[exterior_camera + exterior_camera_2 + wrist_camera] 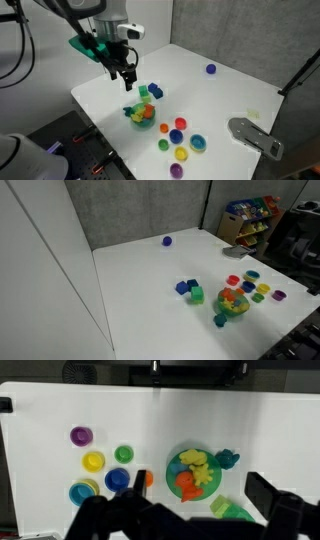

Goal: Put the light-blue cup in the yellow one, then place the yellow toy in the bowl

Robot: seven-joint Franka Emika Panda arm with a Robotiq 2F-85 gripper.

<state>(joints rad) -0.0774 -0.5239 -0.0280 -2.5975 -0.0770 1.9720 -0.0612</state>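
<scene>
The teal-green bowl [171,468] holds two lumpy yellow toys [192,457] and an orange toy. It shows in both exterior views [141,121] [233,312]. The light-blue cup [80,492] sits inside the yellow one at the lower left of the wrist view, and also shows in an exterior view [197,143]. My gripper [200,492] is open and empty, hovering above the bowl [125,75]. It is out of view in the exterior view taken from the far side.
Loose cups stand beside the bowl: purple [81,435], yellow, green [124,454], blue [117,479], orange [147,479]. A teal toy [227,459] and green block [232,510] lie next to the bowl. Blue blocks [155,91] and a blue ball [210,69] lie farther off.
</scene>
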